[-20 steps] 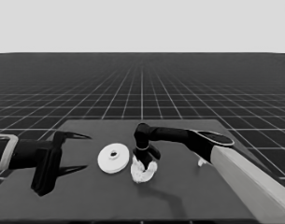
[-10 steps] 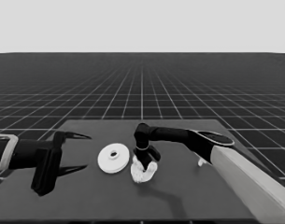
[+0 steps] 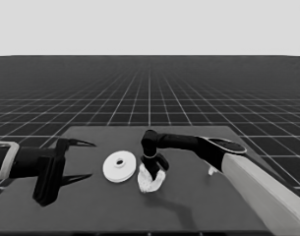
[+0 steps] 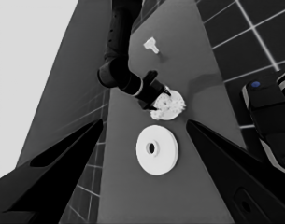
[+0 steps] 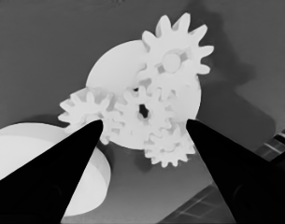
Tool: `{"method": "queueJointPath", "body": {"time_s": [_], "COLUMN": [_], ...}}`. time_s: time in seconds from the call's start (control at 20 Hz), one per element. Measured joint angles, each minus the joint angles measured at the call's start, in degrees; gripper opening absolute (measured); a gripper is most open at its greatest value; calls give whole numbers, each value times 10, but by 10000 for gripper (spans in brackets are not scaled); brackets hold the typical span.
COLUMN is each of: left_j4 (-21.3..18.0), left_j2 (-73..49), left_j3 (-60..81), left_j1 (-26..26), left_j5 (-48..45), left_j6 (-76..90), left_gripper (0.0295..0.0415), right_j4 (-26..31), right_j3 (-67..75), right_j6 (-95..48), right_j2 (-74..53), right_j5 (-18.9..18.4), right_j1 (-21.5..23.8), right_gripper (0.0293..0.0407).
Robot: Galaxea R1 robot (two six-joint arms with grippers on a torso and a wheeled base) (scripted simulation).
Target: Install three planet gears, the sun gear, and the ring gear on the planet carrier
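Right tool (image 3: 154, 173) wide apart, pointing down over four gears (image 5: 146, 116) on the smaller round part (image 5: 116, 70)

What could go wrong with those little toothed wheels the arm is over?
The right gripper hangs low over the four gears on the smaller round part, its fingers open on either side. A sideways move might knock a gear off. The larger round part lies close beside them, and some gears stick out past the smaller part's rim, so lifting it could nudge them. The left gripper waits at the table's left end.
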Motion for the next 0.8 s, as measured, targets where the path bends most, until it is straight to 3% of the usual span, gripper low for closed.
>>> {"method": "queueJointPath", "body": {"time_s": [0.1,0.15,0.2,0.3,0.6,0.65,0.7,0.8], "left_j4": [0,0,0,0,0,0,0,0], "left_j2": [0,0,0,0,0,0,0,0], "left_j3": [0,0,0,0,0,0,0,0], "left_j1": [0,0,0,0,0,0,0,0], "left_j5": [0,0,0,0,0,0,0,0], "left_j6": [0,0,0,0,0,0,0,0], "left_gripper": [385,385,385,385,385,385,385,385], "right_j4": [0,25,41,57,67,-58,-133,-203], "right_j3": [0,22,32,39,41,302,502,690], "right_j6": [0,-225,-367,-502,-571,-812,-964,-1106], "right_j2": [0,-5,-7,-8,-9,-168,-410,-645], "right_j5": [0,-15,-21,-22,-21,64,113,159], "right_j1": [0,28,50,70,78,7,-61,-117], "right_gripper": [385,393,391,386,385,405,395,386]}}
